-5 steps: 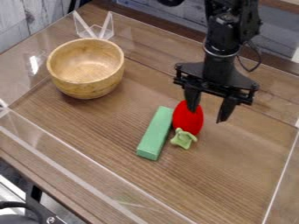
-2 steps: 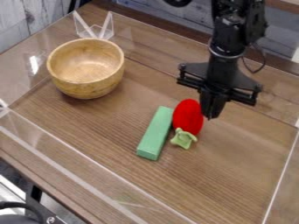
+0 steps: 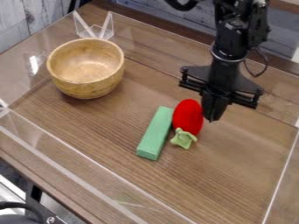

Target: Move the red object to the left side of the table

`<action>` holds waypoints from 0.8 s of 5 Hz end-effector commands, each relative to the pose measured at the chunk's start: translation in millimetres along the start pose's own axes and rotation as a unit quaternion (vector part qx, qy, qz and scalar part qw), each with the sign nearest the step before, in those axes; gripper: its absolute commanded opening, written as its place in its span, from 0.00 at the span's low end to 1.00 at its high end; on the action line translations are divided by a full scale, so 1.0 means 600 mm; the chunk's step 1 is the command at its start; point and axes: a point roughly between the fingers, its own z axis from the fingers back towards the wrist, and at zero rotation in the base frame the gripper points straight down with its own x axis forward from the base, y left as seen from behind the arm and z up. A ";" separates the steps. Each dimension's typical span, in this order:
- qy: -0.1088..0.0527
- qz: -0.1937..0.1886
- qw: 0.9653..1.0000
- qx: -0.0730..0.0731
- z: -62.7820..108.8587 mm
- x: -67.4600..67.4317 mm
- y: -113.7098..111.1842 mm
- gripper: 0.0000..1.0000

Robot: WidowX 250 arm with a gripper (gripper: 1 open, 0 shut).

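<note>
A wood-grain table (image 3: 82,140) edged with clear walls is filling the scene, a wooden bowl (image 3: 86,68) sitting well up-left of the red strawberry (image 3: 188,117). Just left of the strawberry, a green block (image 3: 155,132) is lying. The gripper (image 3: 216,112) is pointing down at the strawberry's right flank, jaws pinched together, apparently beside rather than around it, suggesting a missed grasp.
</note>
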 end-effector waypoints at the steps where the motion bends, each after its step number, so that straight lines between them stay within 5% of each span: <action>1: -0.022 -0.003 1.000 -0.008 0.018 0.015 -0.008 0.00; 2: -0.019 -0.001 1.000 -0.006 0.013 0.014 -0.005 1.00; 3: -0.019 0.001 1.000 -0.006 0.011 0.015 -0.004 0.00; 4: -0.018 0.004 1.000 -0.005 0.009 0.015 -0.003 0.00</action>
